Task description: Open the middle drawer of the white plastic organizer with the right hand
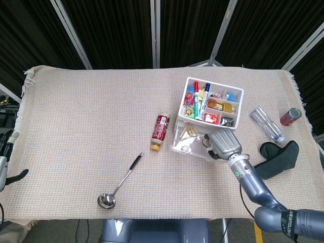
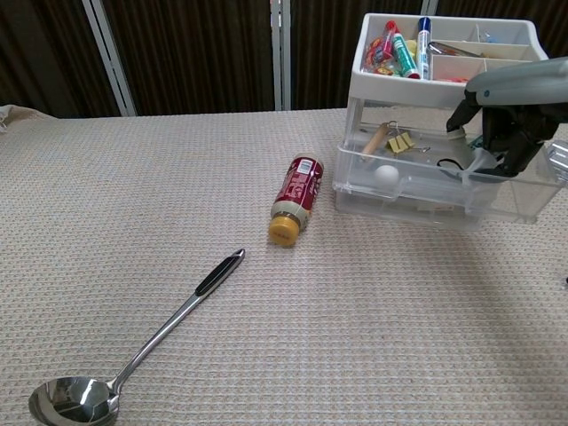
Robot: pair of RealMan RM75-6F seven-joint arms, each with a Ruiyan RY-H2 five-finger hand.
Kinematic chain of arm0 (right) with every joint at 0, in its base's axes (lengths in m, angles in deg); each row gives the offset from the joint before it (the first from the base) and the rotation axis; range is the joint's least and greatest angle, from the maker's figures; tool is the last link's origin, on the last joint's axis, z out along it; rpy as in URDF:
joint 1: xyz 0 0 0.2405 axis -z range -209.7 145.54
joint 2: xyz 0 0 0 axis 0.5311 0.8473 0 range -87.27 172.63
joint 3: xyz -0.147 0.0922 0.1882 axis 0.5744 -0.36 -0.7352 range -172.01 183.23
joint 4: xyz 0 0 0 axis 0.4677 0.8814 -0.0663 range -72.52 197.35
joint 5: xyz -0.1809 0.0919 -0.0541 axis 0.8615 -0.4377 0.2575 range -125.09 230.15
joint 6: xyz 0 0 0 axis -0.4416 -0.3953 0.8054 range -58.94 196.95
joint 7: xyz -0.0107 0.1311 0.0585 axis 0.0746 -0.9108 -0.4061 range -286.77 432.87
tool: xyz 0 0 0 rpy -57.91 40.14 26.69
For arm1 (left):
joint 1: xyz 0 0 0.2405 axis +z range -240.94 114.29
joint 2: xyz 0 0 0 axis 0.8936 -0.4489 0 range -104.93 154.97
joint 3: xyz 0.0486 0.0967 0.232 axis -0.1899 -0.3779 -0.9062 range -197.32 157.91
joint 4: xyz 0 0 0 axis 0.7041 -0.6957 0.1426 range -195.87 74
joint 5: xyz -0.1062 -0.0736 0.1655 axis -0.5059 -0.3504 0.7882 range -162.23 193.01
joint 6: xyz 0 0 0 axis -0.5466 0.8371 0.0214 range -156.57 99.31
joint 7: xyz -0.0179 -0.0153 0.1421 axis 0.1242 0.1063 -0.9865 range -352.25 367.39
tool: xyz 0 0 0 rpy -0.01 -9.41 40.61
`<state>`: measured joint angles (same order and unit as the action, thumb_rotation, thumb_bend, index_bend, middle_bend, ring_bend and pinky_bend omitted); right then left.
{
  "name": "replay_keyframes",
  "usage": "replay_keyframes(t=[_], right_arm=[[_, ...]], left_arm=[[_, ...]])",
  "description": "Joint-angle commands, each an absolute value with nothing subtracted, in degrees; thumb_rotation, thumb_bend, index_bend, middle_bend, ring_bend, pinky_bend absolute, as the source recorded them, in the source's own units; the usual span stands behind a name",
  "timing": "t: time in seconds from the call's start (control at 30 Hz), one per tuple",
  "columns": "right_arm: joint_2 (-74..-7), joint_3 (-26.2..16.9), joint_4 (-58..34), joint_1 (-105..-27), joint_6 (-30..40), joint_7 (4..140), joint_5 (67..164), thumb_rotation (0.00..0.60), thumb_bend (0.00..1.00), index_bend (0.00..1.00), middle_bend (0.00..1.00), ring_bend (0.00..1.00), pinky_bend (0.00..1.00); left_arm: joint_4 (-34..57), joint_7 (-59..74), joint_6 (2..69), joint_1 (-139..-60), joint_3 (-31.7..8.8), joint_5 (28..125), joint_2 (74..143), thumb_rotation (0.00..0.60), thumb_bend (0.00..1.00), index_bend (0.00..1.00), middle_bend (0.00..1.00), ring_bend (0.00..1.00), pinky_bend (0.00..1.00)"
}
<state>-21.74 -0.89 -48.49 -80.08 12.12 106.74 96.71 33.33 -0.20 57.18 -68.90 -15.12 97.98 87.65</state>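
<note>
left hand (image 1: 4,169) is seen only as a sliver at the far left edge of the head view, off the cloth (image 1: 91,111); its finger state cannot be told. a ladle (image 2: 133,359) is laid on the cloth near the front, bowl toward the camera. a red bottle (image 2: 295,198) is lying on its side just left of the white plastic organizer (image 2: 444,62). the top tray is filled with markers and small items. the middle drawer (image 2: 444,188) is seen pulled partway out, clear-walled, with a white ball, clips and a ring inside. right hand (image 2: 504,124) is placed at the drawer's right end, fingers curled down inside the drawer, closing near the ring. a clear bottle (image 1: 267,124), a dark cloth (image 1: 278,156) and a red can (image 1: 290,116) are lying further right
</note>
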Motion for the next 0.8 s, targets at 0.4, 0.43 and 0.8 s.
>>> replay_keyframes(t=[0.4, 0.43, 0.8], right_arm=[[-20.17, -0.9, -51.21, -79.74, 9.95, 106.67, 98.79, 0.6, 0.33, 0.62, 1.0, 1.0, 0.63], [-19.86, -0.92, -51.6, -79.64, 9.66, 106.67, 99.09, 0.6, 0.33, 0.62, 1.0, 1.0, 0.63], [-14.18, -1.33, -58.44, -76.5, 4.7, 105.38, 105.19, 0.6, 0.33, 0.63, 1.0, 1.0, 0.63]], left_arm=[[33.44, -0.07, 57.4, -68.85, -15.09, 98.04, 87.56, 0.6, 0.07, 0.0, 0.0, 0.0, 0.0], [33.44, -0.08, 57.41, -68.85, -15.09, 98.07, 87.56, 0.6, 0.07, 0.0, 0.0, 0.0, 0.0], [33.69, 0.05, 57.97, -68.61, -15.17, 98.41, 87.37, 0.6, 0.07, 0.0, 0.0, 0.0, 0.0]])
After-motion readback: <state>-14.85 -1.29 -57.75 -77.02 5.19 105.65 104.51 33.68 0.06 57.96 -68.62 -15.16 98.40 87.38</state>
